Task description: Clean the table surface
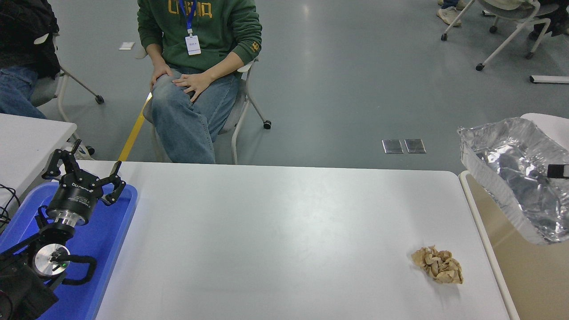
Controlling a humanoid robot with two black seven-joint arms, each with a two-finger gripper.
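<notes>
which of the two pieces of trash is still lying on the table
The crumpled brown paper wad, near the table surface's right end. The silver foil bag hangs lifted above the beige bin.

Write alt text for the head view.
The right tool holds a crumpled silver foil bag above a beige bin. A crumpled brown paper wad lies on the white table surface; the left tool is parked over a blue tray.
</notes>
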